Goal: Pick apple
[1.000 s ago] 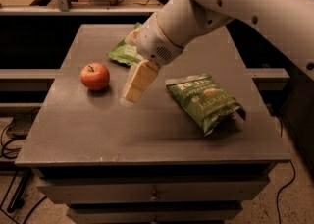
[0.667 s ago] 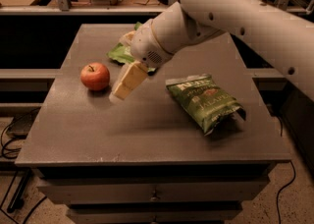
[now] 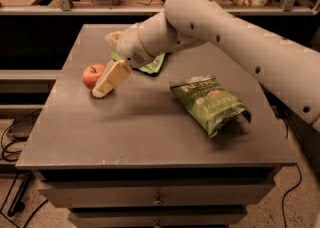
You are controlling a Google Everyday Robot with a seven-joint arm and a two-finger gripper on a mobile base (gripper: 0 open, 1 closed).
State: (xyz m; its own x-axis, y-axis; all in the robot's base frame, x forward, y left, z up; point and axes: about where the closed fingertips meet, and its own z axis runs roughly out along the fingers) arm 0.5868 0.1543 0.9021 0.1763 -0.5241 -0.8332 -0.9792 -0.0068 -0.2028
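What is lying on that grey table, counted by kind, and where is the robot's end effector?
apple: 1
green chip bags: 2, the second partly hidden behind the arm
Total: 3
The end effector is low over the table, close beside the apple on its right in the camera view.

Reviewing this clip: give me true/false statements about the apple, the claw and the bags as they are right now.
1. The small round red-orange apple rests on the grey table. True.
2. The claw is right beside the apple. True.
3. The green jalapeño chip bag lies left of the apple in the picture. False: it lies to the right.
4. The claw is holding that chip bag. False: it is well away from the bag, at the apple.
5. A second green bag shows partly behind the arm. True.
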